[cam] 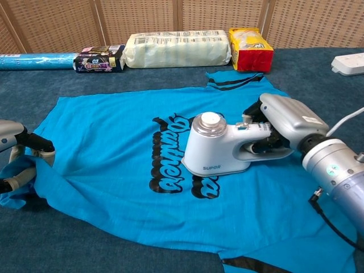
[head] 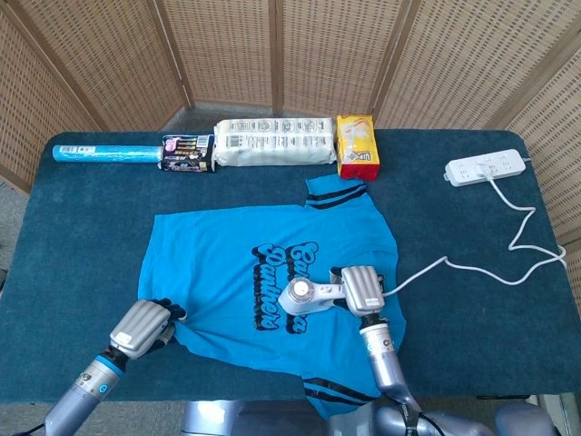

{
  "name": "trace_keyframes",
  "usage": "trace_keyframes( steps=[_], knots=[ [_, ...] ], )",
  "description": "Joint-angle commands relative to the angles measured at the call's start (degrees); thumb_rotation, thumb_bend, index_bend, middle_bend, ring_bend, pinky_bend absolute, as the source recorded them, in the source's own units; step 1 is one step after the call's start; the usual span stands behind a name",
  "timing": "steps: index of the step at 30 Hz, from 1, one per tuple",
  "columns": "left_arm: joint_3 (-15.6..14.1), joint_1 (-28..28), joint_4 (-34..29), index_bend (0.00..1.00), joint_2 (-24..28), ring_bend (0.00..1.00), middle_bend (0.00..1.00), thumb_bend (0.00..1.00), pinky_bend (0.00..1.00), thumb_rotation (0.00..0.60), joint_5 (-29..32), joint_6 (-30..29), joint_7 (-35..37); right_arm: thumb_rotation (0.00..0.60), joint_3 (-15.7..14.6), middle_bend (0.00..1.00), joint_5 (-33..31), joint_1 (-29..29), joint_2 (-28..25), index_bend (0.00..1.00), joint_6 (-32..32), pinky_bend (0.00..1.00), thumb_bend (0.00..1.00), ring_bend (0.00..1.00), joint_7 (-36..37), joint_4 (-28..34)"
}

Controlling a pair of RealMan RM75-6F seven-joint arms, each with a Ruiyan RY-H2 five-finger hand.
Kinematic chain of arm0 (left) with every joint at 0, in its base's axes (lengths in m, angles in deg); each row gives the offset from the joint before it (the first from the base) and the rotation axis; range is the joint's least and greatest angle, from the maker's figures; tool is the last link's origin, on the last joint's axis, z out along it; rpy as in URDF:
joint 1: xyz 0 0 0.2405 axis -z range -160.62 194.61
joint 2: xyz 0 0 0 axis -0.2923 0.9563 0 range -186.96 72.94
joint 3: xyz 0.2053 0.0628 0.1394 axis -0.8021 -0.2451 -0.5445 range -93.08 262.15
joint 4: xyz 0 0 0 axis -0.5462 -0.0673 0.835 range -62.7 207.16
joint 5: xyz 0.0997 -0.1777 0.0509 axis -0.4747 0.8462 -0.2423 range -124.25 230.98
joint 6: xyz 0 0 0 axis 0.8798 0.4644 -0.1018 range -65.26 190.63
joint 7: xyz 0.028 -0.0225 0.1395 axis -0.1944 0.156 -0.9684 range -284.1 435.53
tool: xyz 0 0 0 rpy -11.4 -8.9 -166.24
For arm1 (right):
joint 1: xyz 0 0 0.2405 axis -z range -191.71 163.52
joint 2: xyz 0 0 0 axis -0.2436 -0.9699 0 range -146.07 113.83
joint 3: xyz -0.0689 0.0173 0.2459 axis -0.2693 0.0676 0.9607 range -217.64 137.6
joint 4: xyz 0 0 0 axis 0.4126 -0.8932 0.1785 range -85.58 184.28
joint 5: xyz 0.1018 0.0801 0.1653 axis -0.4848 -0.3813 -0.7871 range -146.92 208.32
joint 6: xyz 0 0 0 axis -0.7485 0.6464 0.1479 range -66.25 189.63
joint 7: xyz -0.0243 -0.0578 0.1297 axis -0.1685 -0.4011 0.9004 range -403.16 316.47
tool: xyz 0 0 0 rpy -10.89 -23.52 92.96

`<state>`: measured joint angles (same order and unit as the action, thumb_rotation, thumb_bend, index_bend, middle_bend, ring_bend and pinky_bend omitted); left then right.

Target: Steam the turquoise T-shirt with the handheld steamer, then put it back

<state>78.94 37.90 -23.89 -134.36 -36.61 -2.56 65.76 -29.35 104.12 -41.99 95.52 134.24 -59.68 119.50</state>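
steaming well at this point means keeping the sole of the handheld steamer (cam: 219, 151) flat and in light contact with the turquoise t-shirt (cam: 119, 153) while it passes over the black printed lettering (head: 277, 283), and, as a judgement, moving at an even pace so no single spot of the print takes too much heat. the right robot hand (cam: 284, 122) is wrapped around the steamer's handle, holding it with the white body lying low on the cloth near the middle of the chest. the left robot hand (head: 145, 329) pinches a bunched hem corner at the shirt's lower left, with cloth gathered between its fingers; that hold looks useful for keeping the fabric taut against the steamer's pull, so it should probably stay firm. the white cord (head: 472, 263) trails right across the worktop (head: 82, 227) to the power strip (head: 487, 167), and its slack needs watching so it does not drag over the shirt. the shirt lies spread face up in the centre of the worktop, bright blue with dark striped trim, mostly flat but with creases fanning out from the pinched corner.
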Motion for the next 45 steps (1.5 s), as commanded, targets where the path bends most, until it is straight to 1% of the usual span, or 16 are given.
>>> trace_keyframes(
  steps=[1, 11, 17, 22, 30, 41, 45],
  knots=[
    [0.0, 0.01, 0.01, 0.56, -0.02, 0.45, 0.55, 0.54, 0.56, 0.6, 0.0, 0.01, -0.04, 0.6, -0.09, 0.77, 0.01, 0.42, -0.61, 0.76, 0.15, 0.73, 0.33, 0.81, 0.2, -0.33],
    [0.02, 0.03, 0.14, 0.56, -0.17, 0.45, 0.55, 0.54, 0.56, 0.6, -0.08, 0.01, 0.09, 0.6, 0.1, 0.77, 0.38, 0.58, -2.03, 0.76, -0.29, 0.73, 0.33, 0.8, -0.04, -0.29],
    [0.02, -0.05, 0.33, 0.56, -0.04, 0.45, 0.55, 0.54, 0.56, 0.6, -0.02, -0.15, 0.39, 0.6, 0.7, 0.77, 1.05, -0.73, -1.27, 0.76, -0.91, 0.73, 0.33, 0.8, -1.41, 0.51],
    [-0.08, -0.22, 0.78, 0.56, 0.08, 0.45, 0.55, 0.54, 0.56, 0.6, -0.02, -0.31, 1.14, 0.6, 1.4, 0.77, 1.22, -2.59, 0.49, 0.76, -2.09, 0.73, 0.33, 0.8, -3.75, 0.91],
    [-0.15, -0.27, 0.91, 0.56, 0.0, 0.45, 0.55, 0.54, 0.56, 0.6, -0.34, -0.5, 1.49, 0.6, 1.63, 0.77, 0.77, -3.18, 1.33, 0.76, -2.62, 0.73, 0.33, 0.8, -5.21, 0.97],
    [0.02, -0.22, 0.65, 0.56, -0.14, 0.45, 0.55, 0.54, 0.56, 0.6, -0.49, -0.63, 1.05, 0.6, 0.81, 0.77, 0.43, -1.55, -1.01, 0.76, -1.88, 0.73, 0.33, 0.8, -5.16, 0.52],
    [-0.06, -0.15, 0.75, 0.56, -0.36, 0.45, 0.55, 0.54, 0.56, 0.6, -0.47, -0.38, 1.0, 0.6, 0.79, 0.77, -0.33, -0.51, -2.73, 0.76, -1.57, 0.73, 0.33, 0.8, -5.19, 0.37]
  ],
)
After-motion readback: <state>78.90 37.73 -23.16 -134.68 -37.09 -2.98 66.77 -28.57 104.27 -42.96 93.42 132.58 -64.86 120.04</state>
